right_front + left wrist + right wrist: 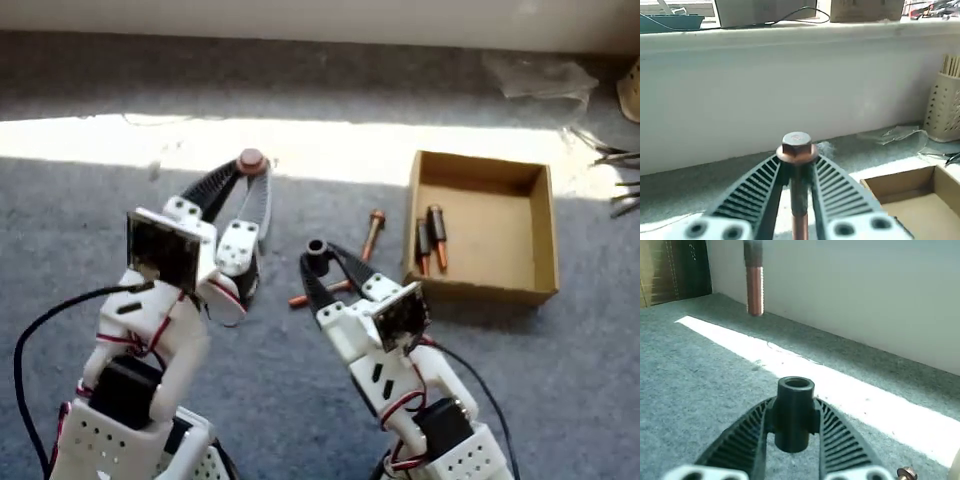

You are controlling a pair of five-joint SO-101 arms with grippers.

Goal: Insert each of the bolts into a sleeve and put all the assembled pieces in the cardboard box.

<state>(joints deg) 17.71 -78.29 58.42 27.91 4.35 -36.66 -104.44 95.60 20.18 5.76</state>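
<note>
My left gripper (251,172) is shut on a copper bolt (797,150), held upright with its hex head (250,160) at the top above the carpet. My right gripper (793,422) is shut on a black sleeve (794,412), its bore facing up; in the high view the sleeve (317,250) sits to the right of the bolt and nearer the arms' bases. The bolt's threaded end (754,287) hangs above and beyond the sleeve in the right wrist view, apart from it. Two assembled pieces (431,238) lie in the cardboard box (480,170).
Two loose bolts lie on the grey carpet: one (373,234) just left of the box, another (300,298) near my right gripper. A pale holder (943,105) and clear plastic (895,134) stand by the white wall beyond the box. Tools (618,180) lie at the far right.
</note>
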